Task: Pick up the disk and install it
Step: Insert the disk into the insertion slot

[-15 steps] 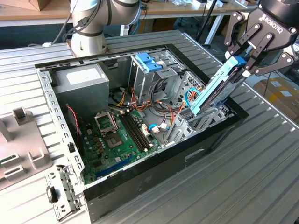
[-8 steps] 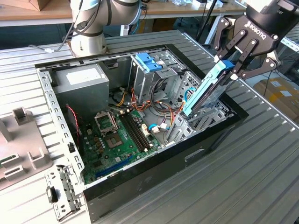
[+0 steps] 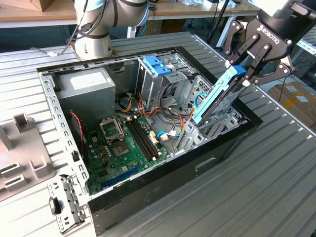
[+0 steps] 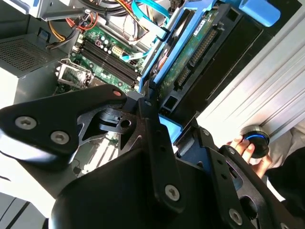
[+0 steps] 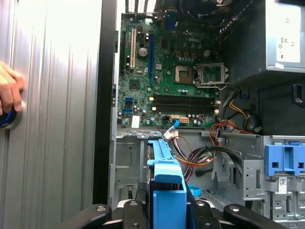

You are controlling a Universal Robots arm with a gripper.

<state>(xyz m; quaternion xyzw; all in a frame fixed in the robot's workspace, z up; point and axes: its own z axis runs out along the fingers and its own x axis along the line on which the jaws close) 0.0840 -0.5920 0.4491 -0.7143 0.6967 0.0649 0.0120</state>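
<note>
one open computer case (image 3: 217,163), one green board (image 3: 123,148), one grey power box (image 3: 86,88), one disk (image 3: 216,98), one pincer (image 3: 240,73), one hand (image 5: 8,93)

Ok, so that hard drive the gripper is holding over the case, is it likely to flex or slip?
Probably rigid: the hard drive hangs tilted, straight from end to end, held at its upper end by the gripper. The smooth blue plastic rails could slip in the grip. Its bare circuit board looks fragile against the metal drive cage.

open pc case (image 3: 163,183) | green motherboard (image 3: 123,148) | grey power supply (image 3: 86,93) | slatted table (image 3: 269,190)
</note>
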